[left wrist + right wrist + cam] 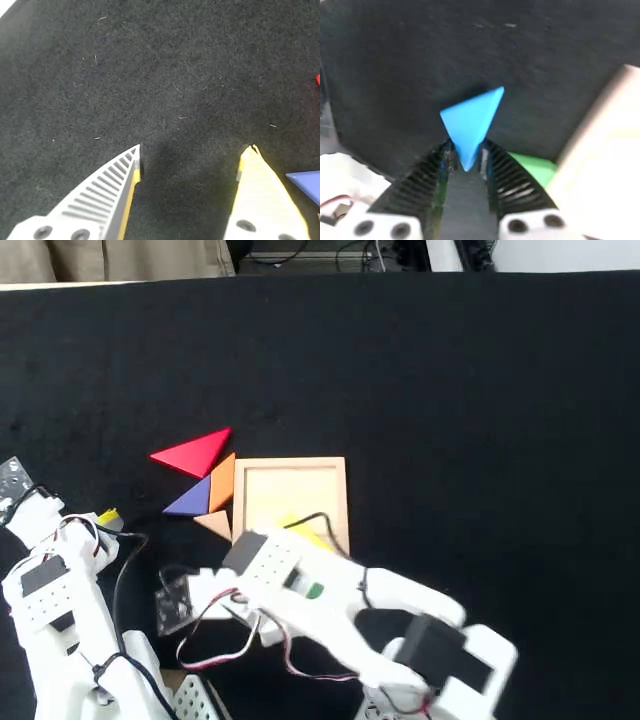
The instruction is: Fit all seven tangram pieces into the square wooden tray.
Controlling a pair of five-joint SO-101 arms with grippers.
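**Tightly pinched: a light blue triangle in the right gripper**

Seen from the right wrist, the right gripper [466, 152] had its jaws pressed shut on one corner of a light blue triangle [471, 124]. The triangle stuck out past the fingertips, above the black table [450, 390]. A green piece [532, 167] lay just beside the gripper, with the wooden tray [612, 150] close by.

From above, the tray [340, 502] sat near the middle of the table. A yellow piece [308, 533] lay inside it at the 6 o'clock edge, partly hidden under the right arm [330, 600], which lay across that edge.

Four pieces sat outside the tray on its 9 o'clock side:
- The red triangle [195, 452] was at 10 o'clock from the tray.
- The orange piece [222, 482] was right up against the tray's side at 9 o'clock.
- The dark blue triangle [190, 500] touched the orange piece.
- The tan triangle [215, 525] was at 8 o'clock, just beside the tray's corner.

The left arm [50, 590] was at 8 o'clock from the tray, well apart from it. The left gripper [195, 155] had its jaws wide apart over bare table with nothing between them. The dark blue triangle [306, 184] lay near one of its fingers.
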